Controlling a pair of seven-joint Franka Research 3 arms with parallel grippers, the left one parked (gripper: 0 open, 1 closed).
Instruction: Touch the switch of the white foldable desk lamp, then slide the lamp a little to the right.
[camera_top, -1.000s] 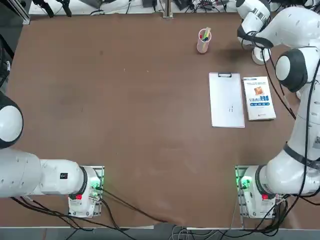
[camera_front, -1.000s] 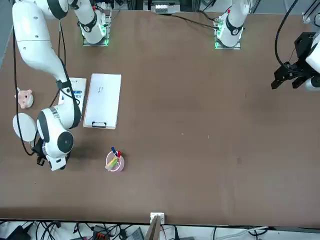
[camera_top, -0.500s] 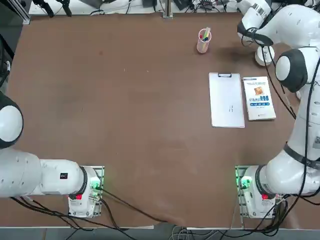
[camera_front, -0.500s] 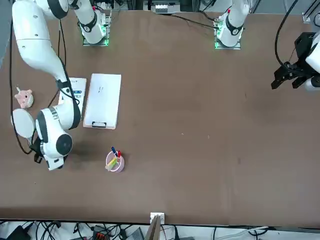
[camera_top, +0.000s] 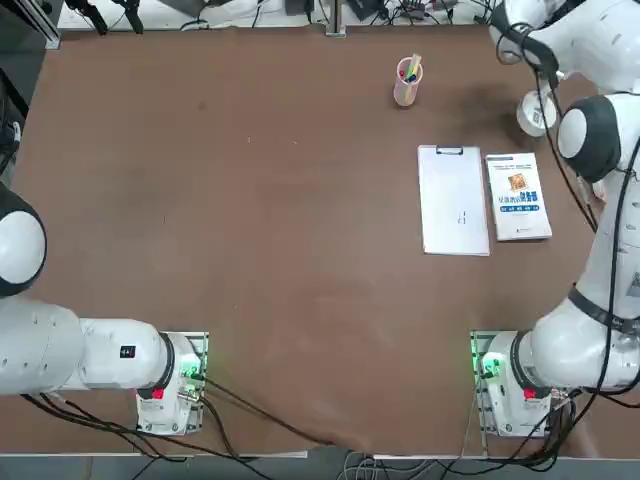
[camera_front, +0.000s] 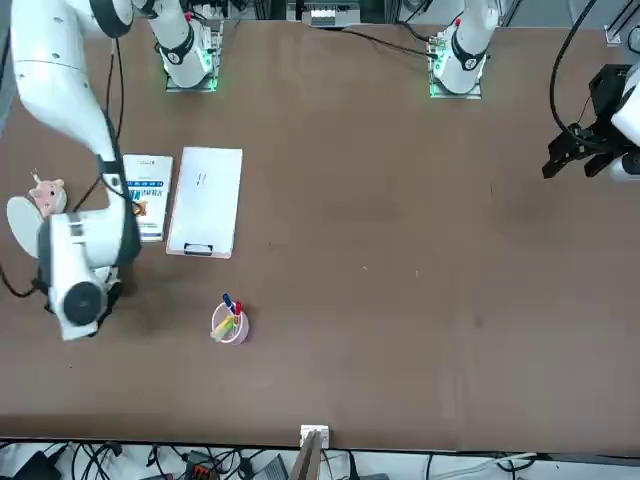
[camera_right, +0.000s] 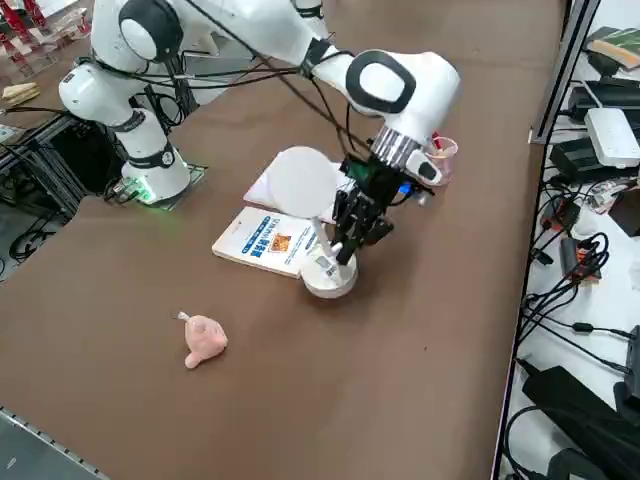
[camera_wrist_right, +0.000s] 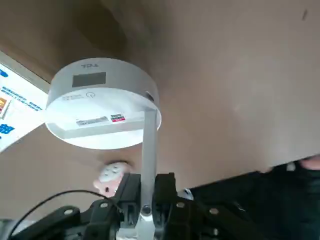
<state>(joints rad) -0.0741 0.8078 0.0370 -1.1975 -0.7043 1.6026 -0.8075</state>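
The lamp (camera_right: 328, 275) stands upright on the desk (camera_right: 420, 350) beside a booklet (camera_right: 268, 241). Its thin arm rises vertically. The right end effector (camera_wrist_right: 145, 196) is closed on that arm.

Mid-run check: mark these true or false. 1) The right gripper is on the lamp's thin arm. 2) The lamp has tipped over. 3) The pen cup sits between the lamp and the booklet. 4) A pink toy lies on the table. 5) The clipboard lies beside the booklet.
1) True: the right gripper is shut on the white foldable desk lamp.
2) False: its base is flat on the table.
3) False: the pen cup is off to one side.
4) True: pink toy.
5) True: clipboard, booklet.
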